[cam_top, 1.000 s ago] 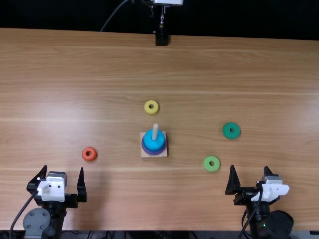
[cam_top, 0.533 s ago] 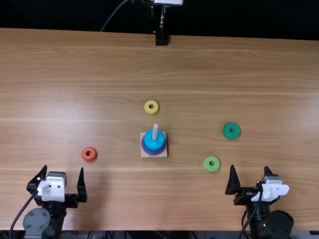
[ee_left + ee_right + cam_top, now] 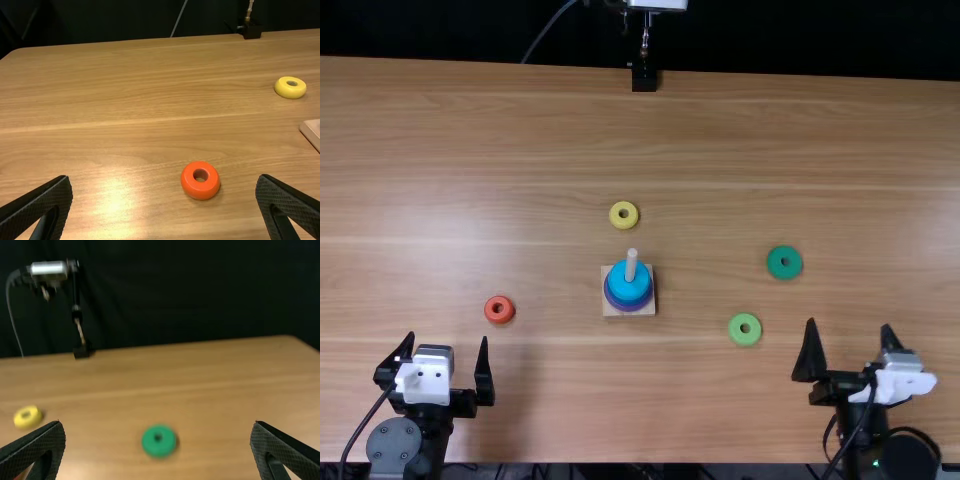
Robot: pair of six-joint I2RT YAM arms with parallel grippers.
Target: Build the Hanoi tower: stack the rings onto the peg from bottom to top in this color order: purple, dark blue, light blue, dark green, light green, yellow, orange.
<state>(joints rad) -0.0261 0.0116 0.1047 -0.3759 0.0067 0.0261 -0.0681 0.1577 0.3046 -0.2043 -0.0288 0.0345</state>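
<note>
A pale wooden peg (image 3: 631, 264) stands upright on a square wooden base (image 3: 610, 311) near the middle of the light brown wooden worktop (image 3: 520, 130). Around it, low down, is a round purple ring (image 3: 628, 307), with blue above; the dark and light blue rings are hard to tell apart, but both are probably on. If so, the dark green ring comes next.

That round dark green ring (image 3: 776, 266) lies flat on the worktop, well apart from the peg on its right side. The right gripper (image 3: 850, 325) is nearer to it than the left gripper (image 3: 447, 338). From the right gripper's fingers, the ring lies farther from the table's near edge and somewhat to the left. Being round, it has no long axis to match, so the move calls for centring above it. Both grippers have their fingers spread wide with nothing between them.

A light green ring (image 3: 737, 334) sits nearer the table's near edge than the dark green one and closer to the peg; a careless reach could nudge it. A yellow ring (image 3: 616, 217) lies just beyond the base, and a small orange ring (image 3: 490, 314) is near the left gripper.
</note>
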